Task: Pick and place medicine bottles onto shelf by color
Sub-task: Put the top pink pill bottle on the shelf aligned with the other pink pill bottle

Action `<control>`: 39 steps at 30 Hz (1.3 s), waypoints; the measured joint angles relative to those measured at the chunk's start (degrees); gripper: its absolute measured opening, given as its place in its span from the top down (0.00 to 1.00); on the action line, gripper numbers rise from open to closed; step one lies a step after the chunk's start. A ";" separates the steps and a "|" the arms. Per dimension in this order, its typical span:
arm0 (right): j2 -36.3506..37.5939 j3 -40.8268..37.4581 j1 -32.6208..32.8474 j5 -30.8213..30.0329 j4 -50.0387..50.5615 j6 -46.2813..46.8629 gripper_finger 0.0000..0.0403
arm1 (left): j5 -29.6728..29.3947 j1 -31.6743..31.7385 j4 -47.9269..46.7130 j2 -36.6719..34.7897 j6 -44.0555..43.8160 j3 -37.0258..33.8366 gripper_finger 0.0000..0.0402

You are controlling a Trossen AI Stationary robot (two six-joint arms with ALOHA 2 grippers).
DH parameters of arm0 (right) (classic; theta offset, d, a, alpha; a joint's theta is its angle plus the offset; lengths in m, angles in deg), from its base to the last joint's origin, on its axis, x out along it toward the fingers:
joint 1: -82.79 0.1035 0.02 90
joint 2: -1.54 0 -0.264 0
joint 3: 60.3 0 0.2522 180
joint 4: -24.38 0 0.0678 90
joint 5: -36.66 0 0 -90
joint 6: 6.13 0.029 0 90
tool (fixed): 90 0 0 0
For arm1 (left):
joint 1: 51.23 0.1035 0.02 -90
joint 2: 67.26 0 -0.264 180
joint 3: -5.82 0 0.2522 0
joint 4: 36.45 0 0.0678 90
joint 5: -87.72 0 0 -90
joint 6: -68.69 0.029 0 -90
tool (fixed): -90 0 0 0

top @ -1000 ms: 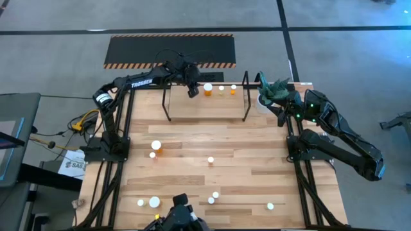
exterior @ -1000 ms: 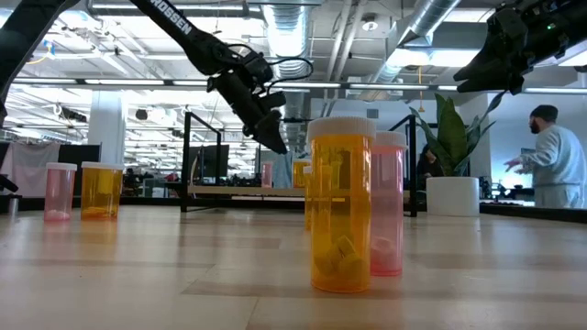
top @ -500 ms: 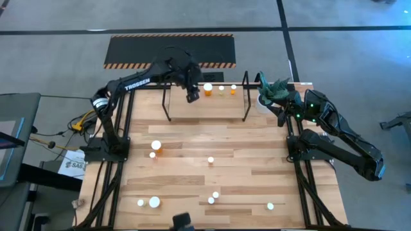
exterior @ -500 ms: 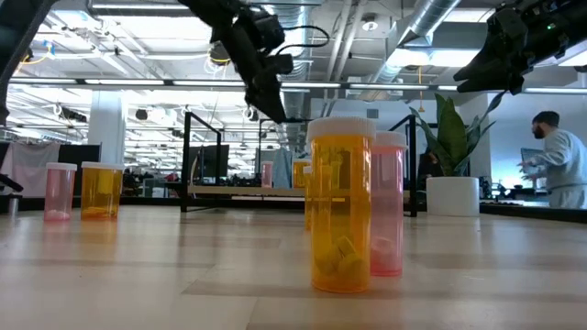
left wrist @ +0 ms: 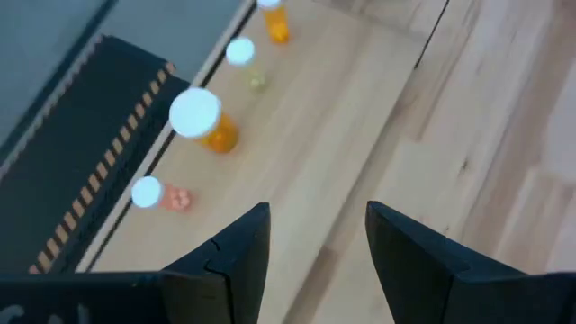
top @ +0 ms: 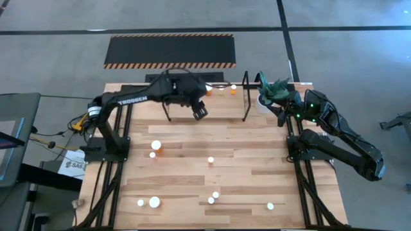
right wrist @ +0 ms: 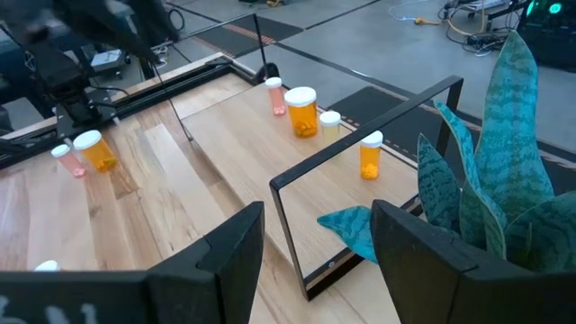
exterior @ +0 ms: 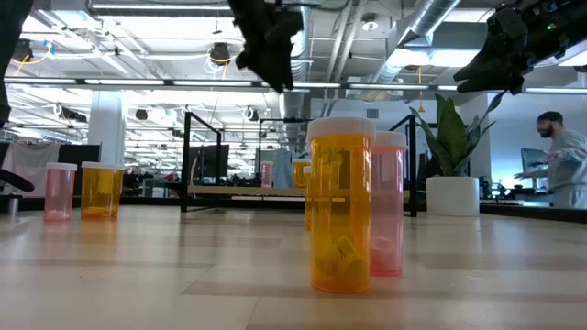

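The shelf (top: 225,104), a light wooden board in a black rod frame, stands at the table's far middle. Several white-capped medicine bottles stand upright on its far strip: a pink one (left wrist: 162,194), a large orange one (left wrist: 203,123), a pale one (left wrist: 245,59) and a small orange one (left wrist: 274,18). More bottles stand about the table, among them a pink and orange pair (top: 155,149) at the left and a large orange one (exterior: 341,206) near the front. My left gripper (top: 201,113) hangs open and empty above the shelf's near edge. My right gripper (right wrist: 315,211) waits open by the plant.
A white pot with a green plant (top: 275,91) stands right of the shelf, close under my right gripper. A black mat with hazard-striped edges (top: 170,50) lies on the floor beyond the table. Loose bottles (top: 213,197) dot the near half. A person (exterior: 559,170) stands in the room behind.
My left gripper has drawn back from over the shelf's far strip toward the table's near edge, rising and rolling as it went. It stays open and empty. The bottles on the shelf have kept their places.
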 joint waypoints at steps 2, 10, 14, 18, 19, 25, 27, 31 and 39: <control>0.02 0.00 0.02 0.00 -0.02 0.00 0.44 | -2.14 -2.69 0.22 -0.49 -5.22 0.01 0.57; 0.01 0.00 0.02 0.00 -0.01 0.00 0.44 | -2.59 -11.97 -3.62 -0.54 -23.29 -0.54 0.57; 0.00 0.00 0.02 0.00 -0.02 0.00 0.44 | -2.64 -16.28 -8.76 -0.52 -35.15 -0.58 0.57; 0.02 0.00 0.02 0.00 -0.02 0.00 0.44 | -2.64 -19.94 -14.00 -0.50 -46.84 -0.60 0.57; 0.02 0.00 0.02 0.00 -0.02 0.00 0.44 | -2.64 -20.71 -14.97 -0.50 -49.43 -0.60 0.57; 0.02 0.00 0.02 0.00 -0.02 0.00 0.44 | -0.76 -24.68 -22.55 -0.50 -63.64 -0.60 0.56; 0.00 0.00 0.02 0.00 -0.02 0.00 0.44 | 0.42 -26.11 -25.62 -0.50 -68.36 -0.60 0.55; 0.01 0.00 0.02 0.00 -0.02 -0.01 0.44 | 1.49 -29.34 -32.69 -0.50 -74.37 -0.60 0.54; 0.01 0.00 0.02 0.00 -0.02 0.00 0.44 | 5.42 -33.41 -36.29 -2.25 -83.43 -6.15 0.53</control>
